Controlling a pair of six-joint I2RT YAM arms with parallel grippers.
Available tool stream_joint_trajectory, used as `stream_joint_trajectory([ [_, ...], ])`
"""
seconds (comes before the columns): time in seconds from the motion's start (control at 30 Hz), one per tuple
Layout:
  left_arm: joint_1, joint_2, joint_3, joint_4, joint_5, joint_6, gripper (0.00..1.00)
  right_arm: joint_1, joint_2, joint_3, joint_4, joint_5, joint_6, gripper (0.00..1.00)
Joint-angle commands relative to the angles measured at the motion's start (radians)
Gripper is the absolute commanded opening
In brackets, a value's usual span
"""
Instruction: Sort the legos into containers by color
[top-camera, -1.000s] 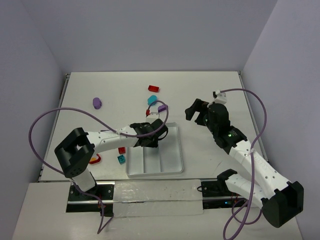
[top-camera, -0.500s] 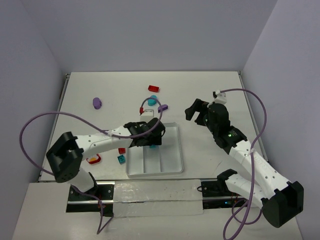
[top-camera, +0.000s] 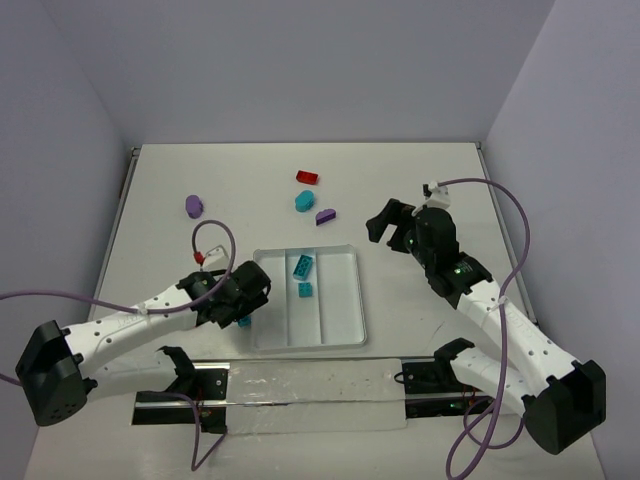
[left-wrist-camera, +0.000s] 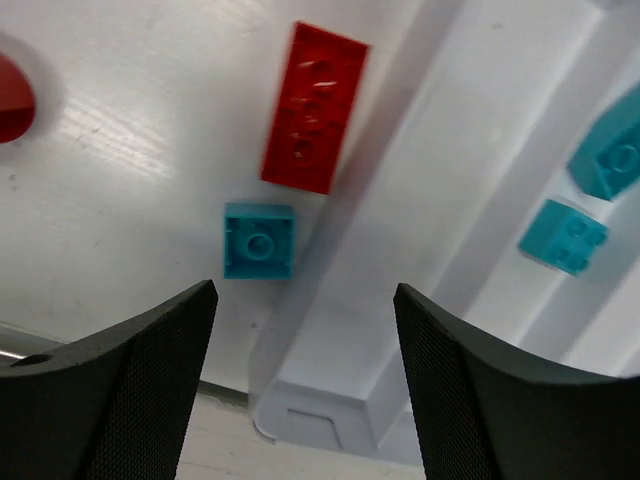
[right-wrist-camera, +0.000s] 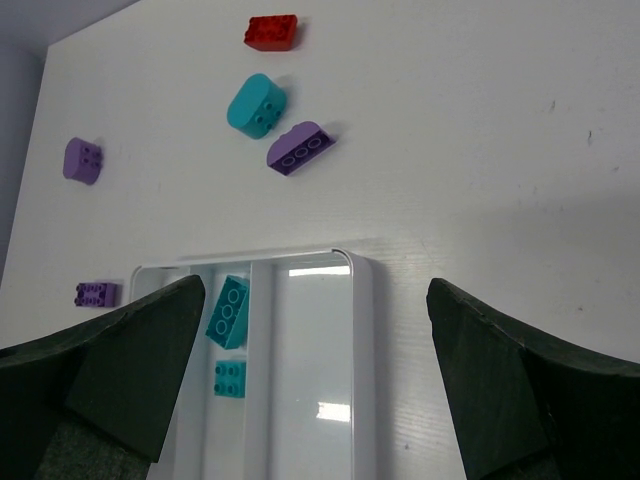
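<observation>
The white tray (top-camera: 340, 300) lies at the near middle and holds a long teal brick (top-camera: 302, 266) and a small teal brick (top-camera: 304, 290) in its middle compartment. My left gripper (top-camera: 243, 305) is open and empty at the tray's left near edge. In the left wrist view it (left-wrist-camera: 305, 400) hovers over the tray's corner (left-wrist-camera: 330, 390), near a red brick (left-wrist-camera: 313, 107) and a small teal brick (left-wrist-camera: 259, 240) on the table. My right gripper (top-camera: 385, 222) is open and empty, right of and beyond the tray; its own view (right-wrist-camera: 315, 330) shows the tray rim (right-wrist-camera: 362, 330) below.
Beyond the tray lie a red brick (top-camera: 307, 177), a rounded teal brick (top-camera: 303, 201), a purple brick (top-camera: 325, 216) and, far left, a rounded purple brick (top-camera: 194, 206). A small purple brick (right-wrist-camera: 97, 294) lies left of the tray. A red rounded piece (left-wrist-camera: 10, 95) lies further left.
My left arm has drawn back from over the tray to its left near edge. Two teal bricks now show in the middle compartment. The right arm has barely moved.
</observation>
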Motion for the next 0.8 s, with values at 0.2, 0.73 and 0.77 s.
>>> stream_joint_trajectory([
  [0.2,0.039,-0.121,-0.141,-0.076,0.009,-0.233,0.76,-0.003,-0.009,-0.03,0.055,-0.025,0.015,1.0],
  [0.73,0.085,-0.013,-0.139,0.023,0.036,-0.099,0.74,-0.003,-0.004,-0.022,0.059,-0.036,0.027,1.0],
  [0.77,0.086,0.005,-0.137,0.022,0.035,-0.101,0.73,-0.003,-0.005,-0.02,0.058,-0.036,0.027,1.0],
])
